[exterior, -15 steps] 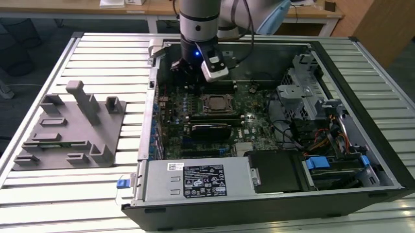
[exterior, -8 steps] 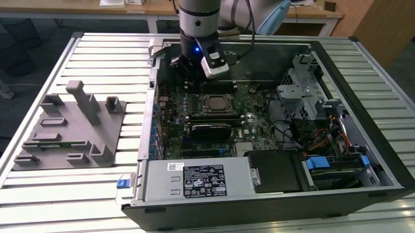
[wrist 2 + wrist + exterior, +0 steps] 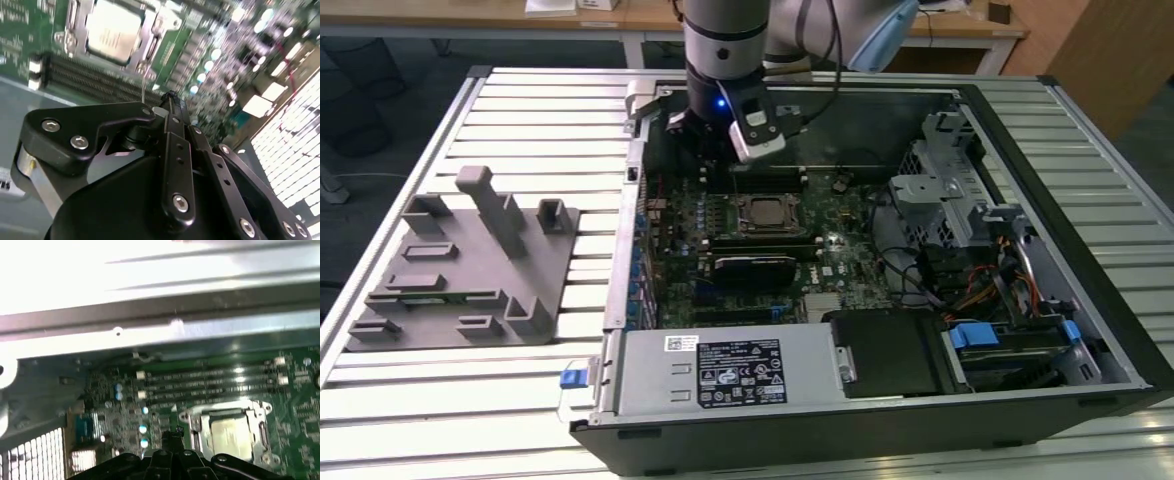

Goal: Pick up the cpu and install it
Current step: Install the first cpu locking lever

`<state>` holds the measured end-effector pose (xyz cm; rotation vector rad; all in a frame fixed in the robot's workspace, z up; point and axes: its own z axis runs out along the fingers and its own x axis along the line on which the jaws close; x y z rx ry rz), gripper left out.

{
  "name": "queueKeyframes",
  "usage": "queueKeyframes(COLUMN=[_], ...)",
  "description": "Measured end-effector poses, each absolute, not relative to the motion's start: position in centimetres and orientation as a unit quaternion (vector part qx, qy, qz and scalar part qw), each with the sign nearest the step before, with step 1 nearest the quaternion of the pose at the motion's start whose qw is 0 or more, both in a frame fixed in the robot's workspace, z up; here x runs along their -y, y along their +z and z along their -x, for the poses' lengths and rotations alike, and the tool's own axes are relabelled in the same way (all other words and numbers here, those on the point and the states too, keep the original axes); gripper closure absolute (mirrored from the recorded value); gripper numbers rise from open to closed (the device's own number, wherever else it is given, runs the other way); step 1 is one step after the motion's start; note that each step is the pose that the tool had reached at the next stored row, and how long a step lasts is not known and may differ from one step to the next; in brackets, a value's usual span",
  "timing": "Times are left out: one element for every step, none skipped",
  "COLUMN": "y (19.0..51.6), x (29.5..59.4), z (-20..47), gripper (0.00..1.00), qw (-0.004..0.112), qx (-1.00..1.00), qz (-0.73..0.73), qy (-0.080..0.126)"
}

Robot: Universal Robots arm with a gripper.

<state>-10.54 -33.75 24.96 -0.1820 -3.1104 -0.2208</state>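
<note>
1. The open black metal computer case lies on its side on the slatted metal table. At its near edge it holds a grey boxy power supply with a black drive bay beside it.
2. Further in, the green motherboard covers the case floor. The cpu, a small flat square chip with a silvery top, sits inside the metal socket frame near the board's middle. In both wrist views it lies flat within that frame.
3. Dark memory slots run beside the socket, between it and the far case wall.
4. The black gripper hangs just beyond the socket, above the board and close to the far wall. Its fingers are pressed together with nothing between them.
5. Open room lies over the socket; drive cages and cables crowd the exterior view's right.
6. Outside the case, at the exterior view's left, a grey plastic holder block with posts stands on the table.
</note>
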Motion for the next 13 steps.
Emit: queueKeyframes(y=[24.96, 24.96, 24.96, 24.97, 24.97, 24.97, 24.97, 24.97, 24.96, 24.97, 24.97, 24.96, 24.97], x=[33.75, 33.75, 33.75, 33.75, 33.75, 33.75, 33.75, 33.75, 33.75, 33.76, 33.76, 33.76, 33.75], z=[10.58, 10.61, 10.66, 10.71, 10.74, 10.75, 10.75, 10.75, 10.75, 10.75, 10.74, 10.73, 10.7], gripper=[0.89, 0.89, 0.89, 0.89, 0.89, 0.89, 0.89, 0.89, 0.89, 0.89, 0.89, 0.89, 0.89], qw=[0.01, 0.01, 0.01, 0.011, 0.011, 0.011, 0.011, 0.011, 0.011, 0.011, 0.011, 0.012, 0.012], qx=[0.995, 0.995, 0.994, 0.993, 0.993, 0.993, 0.993, 0.993, 0.993, 0.993, 0.992, 0.992, 0.991], qz=[0.058, 0.057, 0.057, 0.057, 0.057, 0.057, 0.057, 0.056, 0.056, 0.056, 0.056, 0.056, 0.056], qy=[-0.079, -0.087, -0.093, -0.099, -0.103, -0.104, -0.104, -0.104, -0.105, -0.105, -0.109, -0.115, -0.119])
